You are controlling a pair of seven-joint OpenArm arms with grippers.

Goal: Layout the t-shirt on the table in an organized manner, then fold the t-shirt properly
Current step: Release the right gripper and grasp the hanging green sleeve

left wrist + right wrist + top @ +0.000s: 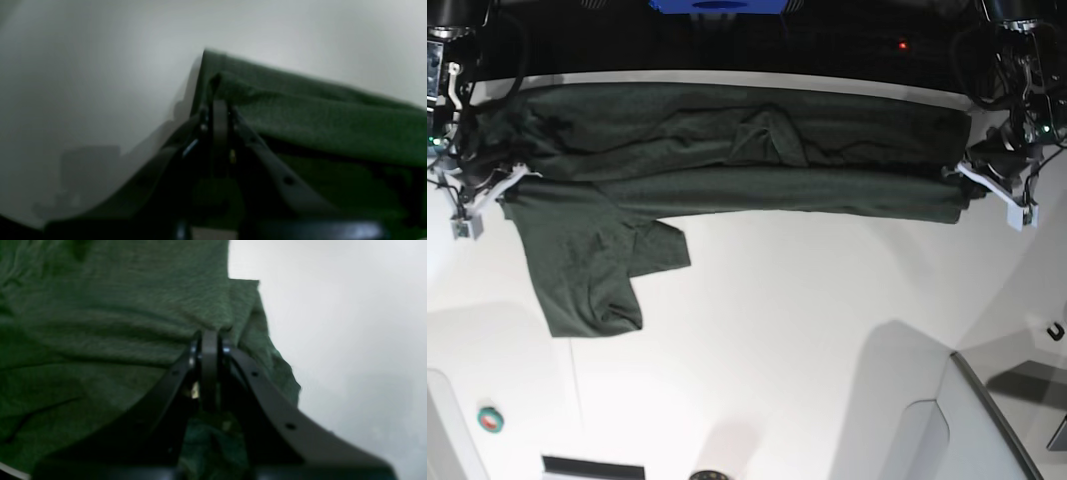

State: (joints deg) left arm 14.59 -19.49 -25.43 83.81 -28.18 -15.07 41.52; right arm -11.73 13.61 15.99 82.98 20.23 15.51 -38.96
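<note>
The dark green t-shirt (727, 150) is stretched out sideways across the far part of the white table (807, 300), bunched in long folds. One part with a sleeve (587, 270) lies flat toward the front left. My left gripper (959, 180) is shut on the shirt's right end; in the left wrist view it (218, 96) pinches a raised corner of the cloth (317, 113) above the table (100, 66). My right gripper (505, 182) is shut on the shirt's left end; in the right wrist view it (209, 335) pinches the fabric (100, 323) near its edge, beside the table (333, 306).
A grey angled panel (987, 430) stands at the front right corner. A small green and red round thing (490, 420) lies at the front left. A thin dark seam line (575, 380) runs toward the front. A small black hook (1055, 332) sits at the right edge.
</note>
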